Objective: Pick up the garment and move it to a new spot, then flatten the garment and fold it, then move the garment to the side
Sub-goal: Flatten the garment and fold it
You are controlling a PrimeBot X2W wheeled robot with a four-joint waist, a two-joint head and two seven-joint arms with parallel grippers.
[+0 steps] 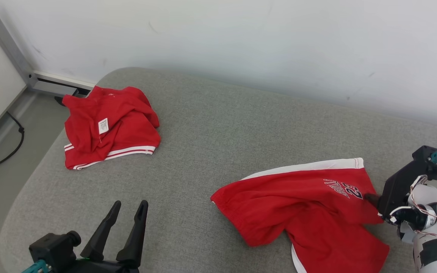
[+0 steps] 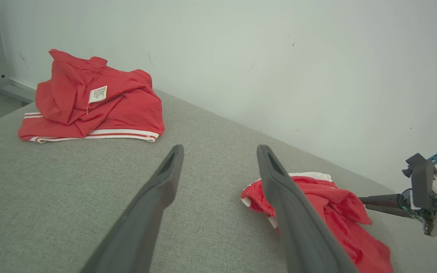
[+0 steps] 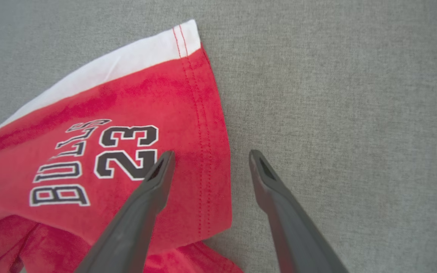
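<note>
The garment [image 1: 298, 204] is a pair of red shorts with a white side band and "BULLS 23" print [image 3: 101, 159], lying crumpled at the right of the grey padded surface [image 1: 222, 132]. My right gripper [image 1: 369, 197] hovers at its right hem, open. In the right wrist view the right gripper [image 3: 211, 154] straddles the hem edge, one finger over the red cloth [image 3: 127, 102], the other over bare padding. My left gripper [image 1: 130, 203] stands open and empty near the front left edge. In the left wrist view the left gripper [image 2: 221, 148] points between both red garments, with the shorts [image 2: 332, 201] to its right.
A second red garment [image 1: 108, 125] with white stripes and a white label is bunched at the far left corner, also in the left wrist view [image 2: 89, 102]. A white wall runs along the back. Left of the surface lie floor, a black cable [image 1: 10, 148] and a metal rail [image 1: 6, 41].
</note>
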